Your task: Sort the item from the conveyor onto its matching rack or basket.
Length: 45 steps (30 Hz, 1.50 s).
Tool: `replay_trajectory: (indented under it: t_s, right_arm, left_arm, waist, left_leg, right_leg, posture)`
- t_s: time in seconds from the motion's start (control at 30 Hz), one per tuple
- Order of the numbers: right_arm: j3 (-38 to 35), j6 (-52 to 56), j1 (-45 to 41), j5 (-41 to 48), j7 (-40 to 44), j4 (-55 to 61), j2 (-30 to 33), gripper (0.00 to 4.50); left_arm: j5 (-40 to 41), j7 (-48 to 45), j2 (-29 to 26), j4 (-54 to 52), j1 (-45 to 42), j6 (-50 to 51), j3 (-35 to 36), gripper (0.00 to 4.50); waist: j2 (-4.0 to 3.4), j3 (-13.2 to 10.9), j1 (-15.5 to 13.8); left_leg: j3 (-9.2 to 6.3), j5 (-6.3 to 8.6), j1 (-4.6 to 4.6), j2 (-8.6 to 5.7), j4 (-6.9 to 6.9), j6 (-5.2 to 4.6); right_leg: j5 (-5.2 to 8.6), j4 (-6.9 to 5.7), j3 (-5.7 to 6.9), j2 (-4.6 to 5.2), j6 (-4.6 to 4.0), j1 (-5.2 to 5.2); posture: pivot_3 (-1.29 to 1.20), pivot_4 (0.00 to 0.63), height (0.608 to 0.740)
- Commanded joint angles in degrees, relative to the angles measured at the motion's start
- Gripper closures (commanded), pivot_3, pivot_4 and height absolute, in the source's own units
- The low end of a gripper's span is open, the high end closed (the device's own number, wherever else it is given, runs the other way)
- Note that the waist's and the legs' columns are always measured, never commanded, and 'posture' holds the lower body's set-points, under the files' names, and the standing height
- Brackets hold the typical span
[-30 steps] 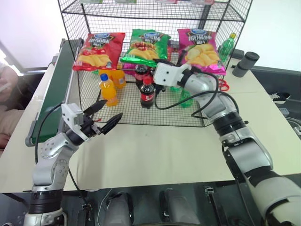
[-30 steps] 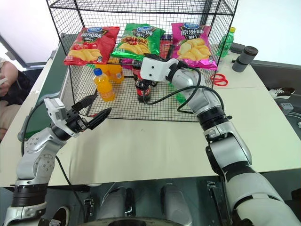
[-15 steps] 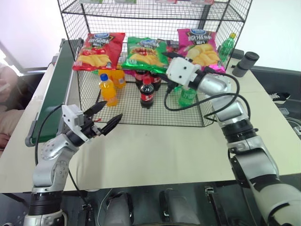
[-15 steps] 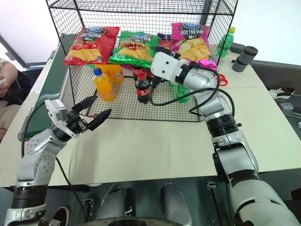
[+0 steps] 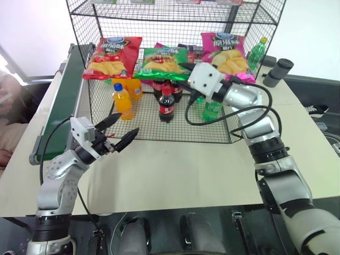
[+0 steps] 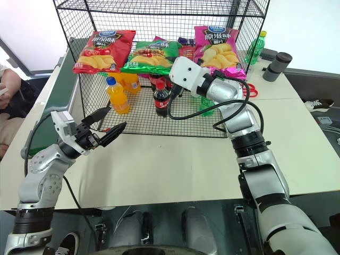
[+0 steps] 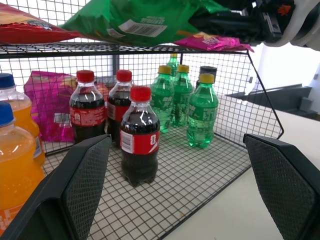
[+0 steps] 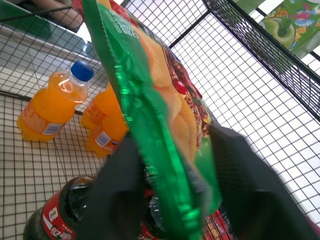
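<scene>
1. While the green crisp bag (image 5: 161, 60) lies on the rack's (image 5: 249, 13) middle wire shelf, between the red bag (image 5: 111, 56) on its left and the pink bag (image 5: 226, 53) on its right, the right gripper (image 8: 172, 185) is closing on its right end.
2. Judging by its puffed, crinkled look, the bag should be very light, air-filled and soft; squeezing the belly would likely crush the crisps.
3. Its glossy film looks slippery, so the flat sealed seam at the edge seems the safest hold, as the black fingers (image 8: 240, 195) close on it.
4. The left gripper (image 5: 118, 133) hovers near the rack's front left corner, its mesh-textured jaws wide apart and empty.
5. Below, rigid plastic cola bottles (image 7: 139, 135), green soda bottles (image 7: 201, 117) and orange drinks (image 5: 122, 101) stand on thin black wire mesh.
6. The dark-green conveyor (image 5: 61, 106) runs along the left.
</scene>
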State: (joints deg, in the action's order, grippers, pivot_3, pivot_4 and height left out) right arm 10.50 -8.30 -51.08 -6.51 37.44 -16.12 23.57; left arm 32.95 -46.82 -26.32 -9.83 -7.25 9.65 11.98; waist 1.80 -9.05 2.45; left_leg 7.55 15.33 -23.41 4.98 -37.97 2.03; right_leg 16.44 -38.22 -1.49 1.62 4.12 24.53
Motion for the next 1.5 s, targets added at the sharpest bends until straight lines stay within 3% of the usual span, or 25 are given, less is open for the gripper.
replay_trajectory:
  t_s: [0.03, 0.6, 0.7, 0.93, 1.3, 1.5]
  right_arm:
    - [-0.83, -1.56, -1.4, 0.7, -0.29, 0.19, -0.34, 4.43]
    - [2.66, -17.86, -12.35, -10.1, -10.58, -24.57, -0.63, 4.43]
    - [2.5, -19.65, -12.41, -9.96, -9.93, -25.88, -0.17, 3.42]
    - [1.69, -20.71, -10.74, -7.33, -6.06, -24.92, 0.99, 0.02]
    - [0.34, -17.28, -5.33, -3.0, 0.25, -16.13, 2.79, 0.02]
    - [-8.39, -4.32, 0.94, 9.96, 2.68, 2.12, 6.13, 0.02]
  left_arm:
    - [-0.19, 0.01, -0.34, -1.82, 0.22, -0.95, 0.4, 0.0]
    - [-1.11, -0.01, -0.17, -2.09, -0.08, -1.46, -0.33, 0.0]
    - [-1.09, 0.05, -0.19, -2.1, 0.04, -1.47, -0.15, 0.0]
    - [-1.15, -0.06, 0.02, -2.21, 0.29, -1.55, -0.54, 0.0]
    - [-1.36, -0.18, -0.23, -1.87, -0.17, -1.69, -0.64, 0.0]
    - [-1.39, 0.54, -3.0, -1.73, 1.19, -0.93, 2.59, 0.0]
  waist:
    - [0.0, 0.0, 0.03]
    - [-0.02, -0.02, 0.14]
    - [-0.03, -0.02, 0.14]
    - [-0.03, -0.02, 0.13]
    - [-0.04, -0.02, 0.1]
    - [-0.07, -0.05, -0.02]
  left_leg:
    - [-0.01, 0.0, 0.0, 0.0, 0.0, 0.0]
    - [0.02, -0.01, 0.0, 0.0, 0.01, 0.02]
    - [0.02, -0.02, 0.0, 0.0, 0.01, 0.04]
    - [0.02, -0.04, 0.0, 0.01, 0.01, 0.07]
    - [0.02, -0.02, 0.0, 0.01, 0.0, 0.04]
    - [0.01, -0.02, -0.01, 0.01, 0.0, 0.04]
  right_leg:
    - [0.0, 0.0, 0.0, 0.0, 0.0, 0.0]
    - [0.0, 0.02, 0.0, 0.0, 0.0, 0.0]
    - [0.0, 0.02, 0.0, 0.0, 0.0, 0.0]
    - [0.0, 0.02, -0.01, 0.01, 0.0, 0.0]
    - [0.0, 0.01, 0.0, 0.01, 0.0, 0.0]
    - [0.0, 0.02, 0.0, 0.03, 0.0, 0.0]
  posture:
    - [0.0, 0.15, 0.74]
    - [0.0, 0.15, 0.74]
    - [0.0, 0.15, 0.74]
    - [0.0, 0.15, 0.74]
    - [0.0, 0.15, 0.74]
    - [0.0, 0.15, 0.74]
